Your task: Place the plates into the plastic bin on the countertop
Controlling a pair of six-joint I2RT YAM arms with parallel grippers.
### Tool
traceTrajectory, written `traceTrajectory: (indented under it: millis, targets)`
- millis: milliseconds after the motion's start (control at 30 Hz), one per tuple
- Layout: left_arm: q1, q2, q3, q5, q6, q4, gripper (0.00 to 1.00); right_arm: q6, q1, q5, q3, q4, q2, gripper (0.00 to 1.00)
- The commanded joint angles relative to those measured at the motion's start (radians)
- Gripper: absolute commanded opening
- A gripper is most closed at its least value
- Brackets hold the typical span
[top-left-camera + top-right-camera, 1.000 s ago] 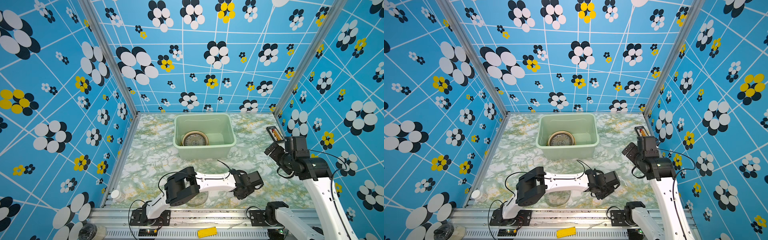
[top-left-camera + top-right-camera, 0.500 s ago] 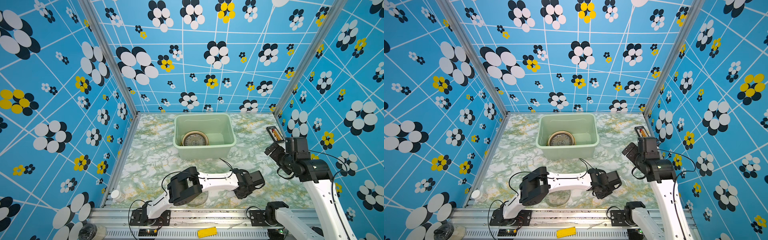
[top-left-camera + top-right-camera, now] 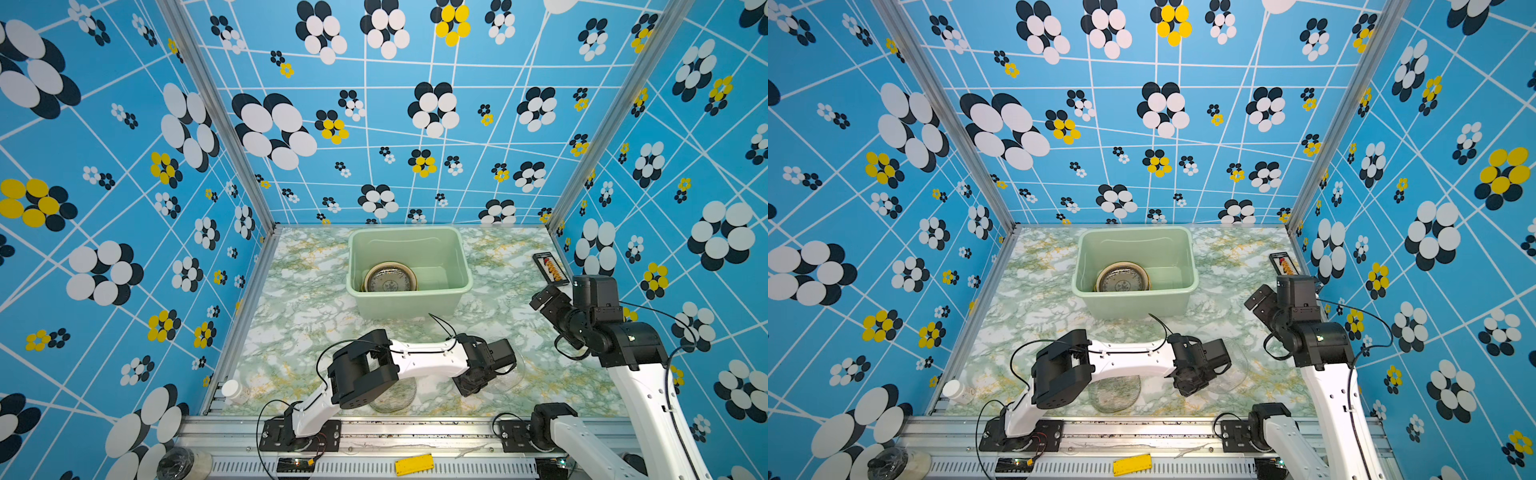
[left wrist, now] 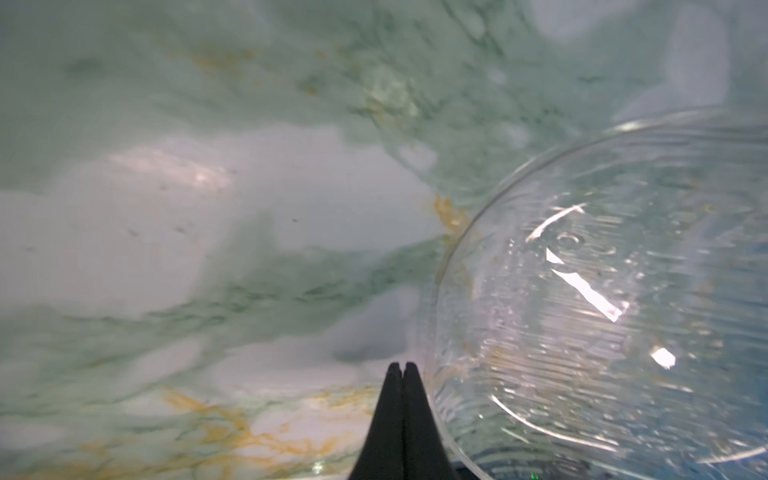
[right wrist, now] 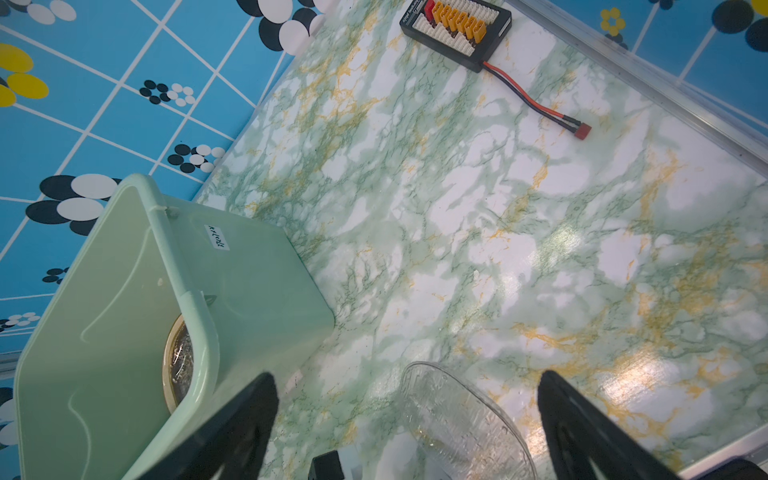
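Clear glass plate (image 4: pixel 602 311): round, thin-rimmed, rippled with fine ridges, lay on the countertop (image 3: pixel 299 316) near its front edge, well short of the plastic bin (image 3: pixel 407 303). Let the white, green and yellow marbling show straight through. Sat just beside the left gripper (image 4: pixel 401 368), black tapered fingers pressed tip to tip with nothing caught between them, plate rim close alongside. Shared the front of the counter with a smoky glass plate (image 3: pixel 395 397), flat, partly hidden under the left arm.

Farther back stood the bin: pale mint green, rectangular, smooth-walled, with rounded corners and a rolled rim. Held a patterned plate (image 3: pixel 390 279) with a tan rim on its floor, toward the left end in both top views.

Right gripper (image 5: pixel 407 374): hung above the counter to the right of the bin, jaws spread wide, gripping nothing. Beyond, by the right wall, lay a black connector board (image 5: pixel 455 31) with orange plugs.
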Motion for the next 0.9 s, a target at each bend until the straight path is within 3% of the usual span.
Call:
traceTrajectory:
  millis: [0,200,267,300,467,533,867]
  targets:
    - [0.020,-0.078,-0.045,-0.026,0.037,-0.042,0.03,-0.010,-0.007,0.000,-0.007,0.000,-0.009,0.99]
    - [0.060,-0.170,-0.105,0.001,0.121,-0.096,0.03,-0.039,-0.007,-0.049,-0.029,0.007,-0.008,0.99]
    - [0.073,-0.213,-0.154,0.009,0.156,-0.028,0.06,-0.082,-0.007,-0.096,-0.055,0.009,-0.007,1.00]
    - [0.074,-0.224,-0.152,0.005,0.172,-0.027,0.09,-0.100,-0.008,-0.114,-0.070,0.007,-0.008,0.99]
    - [0.056,-0.223,-0.086,-0.010,0.260,-0.004,0.49,-0.125,-0.009,-0.139,-0.140,-0.006,0.008,0.99]
    - [0.049,-0.206,-0.069,-0.013,0.266,0.030,0.54,-0.114,-0.011,-0.150,-0.148,0.004,0.013,0.99]
    - [-0.019,-0.078,-0.050,0.008,-0.030,0.155,0.54,-0.092,-0.012,-0.100,-0.083,0.010,0.037,0.99]
